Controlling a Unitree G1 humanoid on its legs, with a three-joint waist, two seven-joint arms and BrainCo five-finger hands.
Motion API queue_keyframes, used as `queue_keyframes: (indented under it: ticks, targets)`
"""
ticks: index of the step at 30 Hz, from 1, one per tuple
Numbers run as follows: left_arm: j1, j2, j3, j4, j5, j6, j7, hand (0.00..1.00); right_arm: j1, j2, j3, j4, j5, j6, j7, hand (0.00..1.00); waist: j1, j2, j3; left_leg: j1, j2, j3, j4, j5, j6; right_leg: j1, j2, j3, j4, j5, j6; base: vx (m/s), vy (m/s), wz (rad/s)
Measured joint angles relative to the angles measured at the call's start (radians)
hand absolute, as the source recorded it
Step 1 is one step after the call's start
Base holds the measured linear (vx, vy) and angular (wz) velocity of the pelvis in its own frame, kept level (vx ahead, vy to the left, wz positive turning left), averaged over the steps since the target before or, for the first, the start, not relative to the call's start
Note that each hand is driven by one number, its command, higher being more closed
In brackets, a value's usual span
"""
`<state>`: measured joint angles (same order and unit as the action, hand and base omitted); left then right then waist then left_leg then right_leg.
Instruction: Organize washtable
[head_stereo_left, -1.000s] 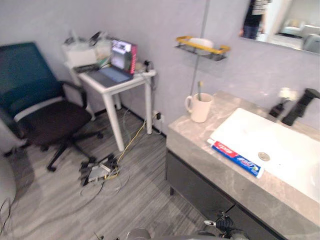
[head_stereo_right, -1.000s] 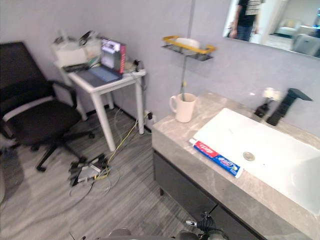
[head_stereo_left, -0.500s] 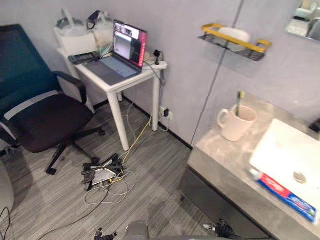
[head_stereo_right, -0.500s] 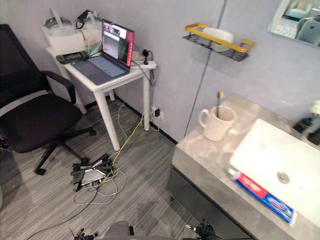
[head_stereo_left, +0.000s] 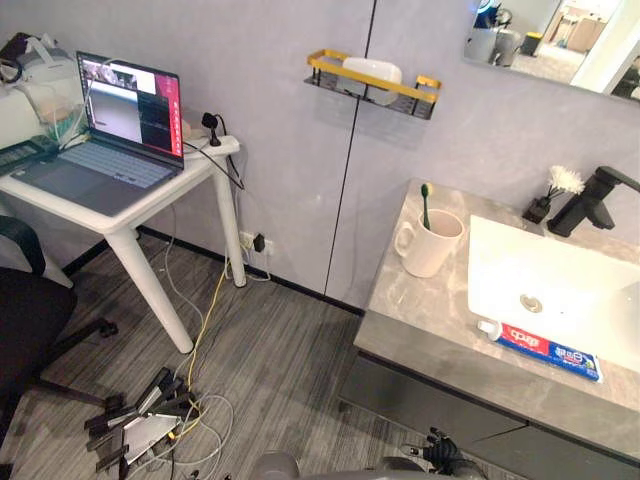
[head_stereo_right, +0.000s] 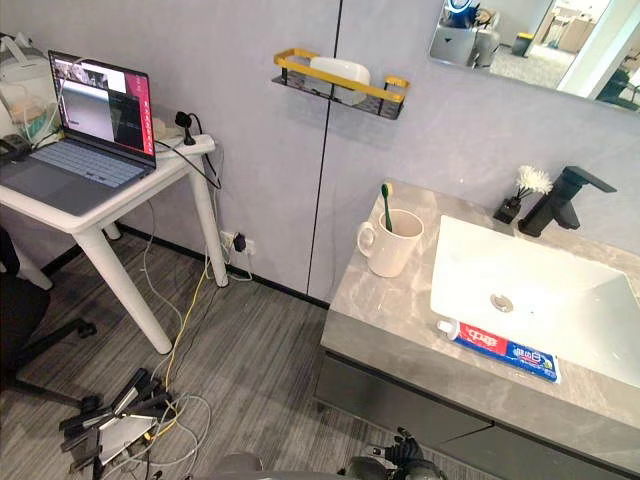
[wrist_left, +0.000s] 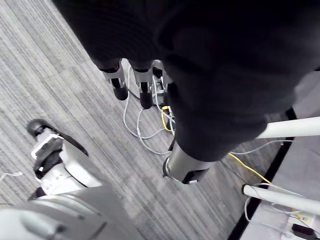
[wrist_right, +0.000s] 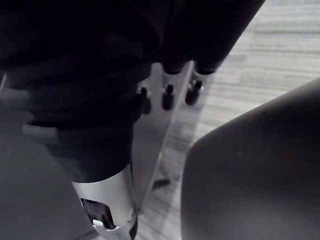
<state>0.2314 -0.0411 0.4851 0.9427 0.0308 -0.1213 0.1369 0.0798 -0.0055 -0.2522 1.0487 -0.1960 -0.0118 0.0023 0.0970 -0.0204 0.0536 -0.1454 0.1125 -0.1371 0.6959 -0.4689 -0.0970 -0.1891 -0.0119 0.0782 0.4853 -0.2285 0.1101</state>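
1. The left hand (wrist_left: 144, 89) is seen in its wrist view hanging over the grey plank floor (wrist_left: 60, 75), its fingers straight and relaxed, with nothing in them.
2. The right hand (wrist_right: 167, 96) is seen in its own wrist view with loose fingers, and nothing is gripped by them.
3. A toothpaste tube (head_stereo_left: 548, 350), red at the capped end and blue at the tail, is laid flat on the grey marbled counter (head_stereo_left: 410, 300). It lies along the front rim of the white basin (head_stereo_left: 570, 265); whether it overlaps that rim cannot be told.
4. A cream mug (head_stereo_left: 430, 248) is stood upright on the counter left of the basin, its handle turned away from the basin. A green-headed toothbrush (head_stereo_left: 425, 200) is propped in it.
5. A black faucet (head_stereo_left: 590, 197) is set at the basin's back edge, by the wall.
6. A yellow-railed wall shelf (head_stereo_left: 372, 80) with a white dish is mounted above the mug.
7. Bare counter is left around the mug, while only a narrow strip is left between the tube and the front edge.
8. Beyond the counter's left edge, open floor is bounded by a heap of cables (head_stereo_left: 150, 425).
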Motion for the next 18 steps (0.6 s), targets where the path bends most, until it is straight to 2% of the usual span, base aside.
queue_keyframes:
  ticks: [2,4,5,6,7,8,9,10,12,13,14,16,17,18]
  targets:
    - [-0.014,0.004,-0.004,0.006,-0.001,0.001,0.0,0.0,0.002,-0.002,-0.004,0.001,0.0,-0.001,0.001,0.0,-0.006,0.002,-0.004,0.002,-0.016,0.0,-0.004,0.003,0.008,-0.006,-0.017,0.005,-0.013,0.011,0.006,-0.05,0.118,0.0]
    - [-0.014,0.018,-0.003,0.01,-0.001,0.015,0.002,0.0,0.006,0.002,-0.014,-0.027,-0.001,-0.014,0.005,0.0,-0.047,0.005,-0.006,-0.006,-0.043,0.022,0.002,0.0,0.016,-0.052,-0.019,0.027,-0.004,0.033,0.018,-0.1,0.109,-0.74]
    - [-0.02,0.011,-0.013,0.007,0.0,0.025,0.002,0.0,0.015,0.03,-0.082,-0.053,0.003,-0.016,0.015,0.0,-0.051,-0.02,-0.014,-0.002,-0.03,0.119,-0.051,0.015,0.046,-0.108,-0.013,0.062,-0.029,0.098,-0.007,-0.12,0.062,-2.12]
    - [-0.011,0.01,-0.04,-0.007,0.0,0.023,-0.001,0.0,0.013,0.034,-0.14,-0.056,0.019,-0.008,0.023,0.0,-0.02,0.013,-0.024,0.015,0.017,0.235,-0.13,0.052,0.073,-0.118,-0.032,0.02,-0.089,0.155,-0.066,-0.16,0.078,-2.77]
    - [-0.021,0.007,-0.057,-0.011,-0.002,0.011,-0.004,0.0,-0.004,0.024,-0.182,-0.059,0.059,0.022,0.023,0.0,-0.039,0.011,-0.02,0.046,0.024,0.312,-0.176,0.076,0.079,-0.133,-0.101,-0.133,0.029,0.095,-0.154,-0.1,0.052,-2.09]
    - [-0.034,0.007,-0.063,-0.01,-0.002,0.006,-0.005,0.0,-0.001,0.016,-0.18,-0.05,0.069,0.029,0.022,0.0,-0.047,0.03,-0.013,0.054,0.029,0.334,-0.177,0.077,0.081,-0.117,-0.139,-0.182,0.091,0.074,-0.167,-0.08,0.059,-1.44]
    - [-0.06,0.003,-0.063,-0.003,-0.003,0.004,-0.006,0.0,0.005,0.013,-0.192,-0.051,0.068,0.04,0.022,0.0,-0.053,0.034,-0.017,0.073,0.049,0.367,-0.169,0.076,0.082,-0.052,-0.193,-0.237,0.134,0.04,-0.158,-0.03,0.005,-0.95]
    - [-0.068,-0.001,-0.063,0.0,-0.015,-0.001,-0.008,0.0,0.011,0.019,-0.203,-0.043,0.067,0.05,0.023,0.0,-0.053,0.035,-0.037,0.065,0.072,0.384,-0.162,0.076,0.082,0.015,-0.227,-0.272,0.112,0.035,-0.144,-0.02,-0.069,-0.98]
    - [-0.071,-0.004,-0.065,0.01,-0.028,-0.005,-0.008,0.0,0.013,0.026,-0.23,-0.031,0.067,0.06,0.023,0.0,-0.051,0.032,-0.048,0.038,0.098,0.384,-0.144,0.076,0.082,0.081,-0.248,-0.27,0.033,0.049,-0.115,-0.04,-0.147,-0.75]
    - [-0.073,0.005,-0.075,0.03,-0.041,-0.006,-0.008,0.0,0.008,0.03,-0.271,-0.007,0.067,0.061,0.023,0.0,-0.051,0.02,-0.054,0.004,0.109,0.378,-0.116,0.076,0.081,0.119,-0.264,-0.266,-0.061,0.085,-0.058,-0.07,-0.239,-0.71]
    - [-0.085,0.013,-0.077,0.045,-0.069,-0.003,-0.008,0.0,-0.01,0.029,-0.309,0.019,0.068,0.063,0.022,0.0,-0.051,0.004,-0.062,-0.029,0.116,0.349,-0.098,0.079,0.071,0.136,-0.249,-0.274,-0.137,0.063,0.02,-0.08,-0.266,-0.67]
    - [-0.087,0.012,-0.079,0.054,-0.082,-0.003,-0.004,0.0,-0.019,0.011,-0.331,0.04,0.069,0.063,0.02,0.0,-0.052,0.017,-0.055,-0.036,0.125,0.314,-0.105,0.098,0.037,0.144,-0.229,-0.278,-0.183,0.04,0.06,-0.07,-0.301,-0.39]
    - [-0.097,0.008,-0.082,0.082,-0.091,-0.004,-0.003,0.0,-0.026,-0.014,-0.333,0.053,0.069,0.06,0.019,0.0,-0.056,0.033,-0.041,-0.023,0.139,0.291,-0.12,0.109,0.019,0.167,-0.202,-0.281,-0.215,0.039,0.072,-0.07,-0.325,-0.18]
    - [-0.096,0.001,-0.083,0.095,-0.101,-0.002,-0.002,0.0,-0.028,-0.038,-0.329,0.081,0.069,0.06,0.017,0.0,-0.056,0.048,-0.047,-0.01,0.15,0.28,-0.165,0.13,-0.015,0.186,-0.178,-0.284,-0.246,0.046,0.07,-0.07,-0.229,-0.02]
